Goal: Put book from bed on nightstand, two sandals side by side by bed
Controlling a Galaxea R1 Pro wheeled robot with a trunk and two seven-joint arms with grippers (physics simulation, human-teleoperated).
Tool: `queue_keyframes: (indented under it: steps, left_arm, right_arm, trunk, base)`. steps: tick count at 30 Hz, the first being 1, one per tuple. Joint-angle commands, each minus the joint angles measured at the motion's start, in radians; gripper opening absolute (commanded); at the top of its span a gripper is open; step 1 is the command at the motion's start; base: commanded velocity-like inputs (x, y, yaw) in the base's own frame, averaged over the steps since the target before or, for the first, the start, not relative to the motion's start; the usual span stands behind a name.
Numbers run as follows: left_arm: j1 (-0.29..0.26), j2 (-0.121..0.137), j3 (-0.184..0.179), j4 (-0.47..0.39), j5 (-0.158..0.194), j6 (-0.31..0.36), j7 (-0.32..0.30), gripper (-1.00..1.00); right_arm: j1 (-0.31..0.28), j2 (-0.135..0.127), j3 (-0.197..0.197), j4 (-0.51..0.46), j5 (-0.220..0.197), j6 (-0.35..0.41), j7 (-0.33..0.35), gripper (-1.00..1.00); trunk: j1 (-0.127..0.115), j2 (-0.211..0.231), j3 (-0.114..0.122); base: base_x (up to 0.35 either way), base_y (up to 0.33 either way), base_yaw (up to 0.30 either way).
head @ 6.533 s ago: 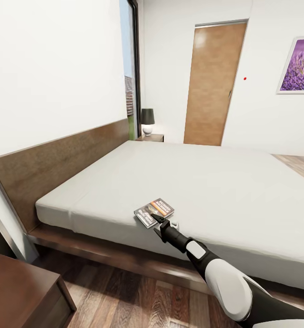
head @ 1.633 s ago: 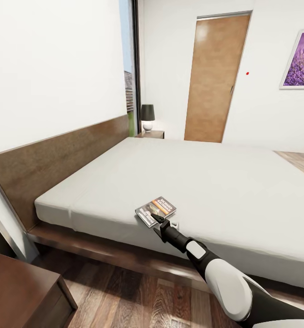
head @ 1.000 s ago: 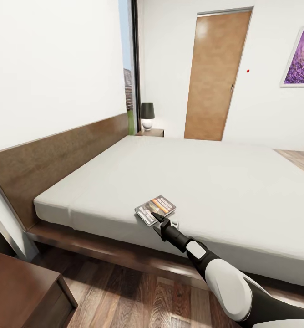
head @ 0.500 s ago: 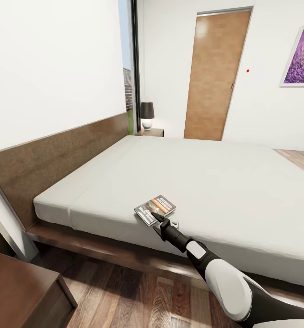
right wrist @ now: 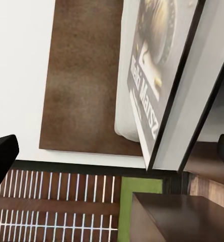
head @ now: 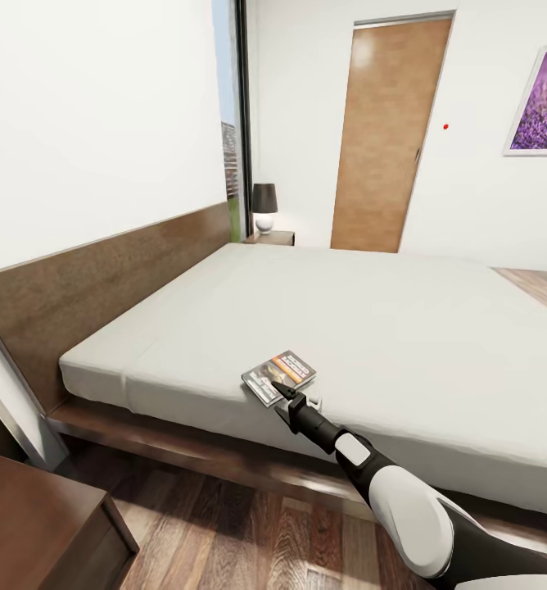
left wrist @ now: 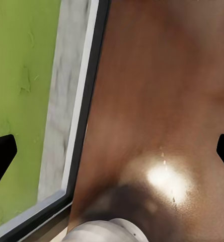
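The book [head: 280, 377], dark with an orange band, lies flat on the off-white bed [head: 372, 311] near its front edge. My right gripper [head: 294, 399] reaches to the book's near corner and is open. In the right wrist view the book [right wrist: 157, 85] fills the space ahead of the right gripper [right wrist: 113, 151], whose fingertips [right wrist: 1, 154] stand wide apart. A dark nightstand [head: 36, 516] sits at the lower left, and another nightstand [head: 275, 238] stands beyond the bed. My left gripper [left wrist: 112, 154] is open over glossy reddish-brown wood [left wrist: 162, 101]. The sandals are out of view.
A brown headboard [head: 101, 279] runs along the left wall. A black-shaded lamp [head: 264, 209] stands on the far nightstand beside a tall window [head: 228, 106]. A wooden door [head: 384, 135] and a purple picture [head: 544, 102] are on the back wall. Wood floor [head: 249, 533] lies between me and the bed.
The head view has shifted slightly since the oldest frame. My right gripper and the book keep the same place on the bed's edge.
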Motion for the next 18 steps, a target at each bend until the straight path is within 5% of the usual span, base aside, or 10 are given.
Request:
queue_keyframes:
  steps: [1,18]
  left_arm:
    - [-0.003,0.0,-0.001,-0.001,0.011,0.001,0.009,1.0]
    - [-0.003,0.001,-0.002,-0.001,0.011,0.001,0.009,1.0]
  right_arm:
    - [-0.001,0.0,-0.001,0.0,-0.005,0.004,-0.065,1.0]
    - [-0.007,0.0,0.0,0.0,-0.005,0.006,-0.065,1.0]
  trunk:
    - [0.005,0.0,-0.001]
    - [0.005,0.0,-0.001]
  base:
    - [0.0,0.0,0.0]
    - [0.0,0.0,0.0]
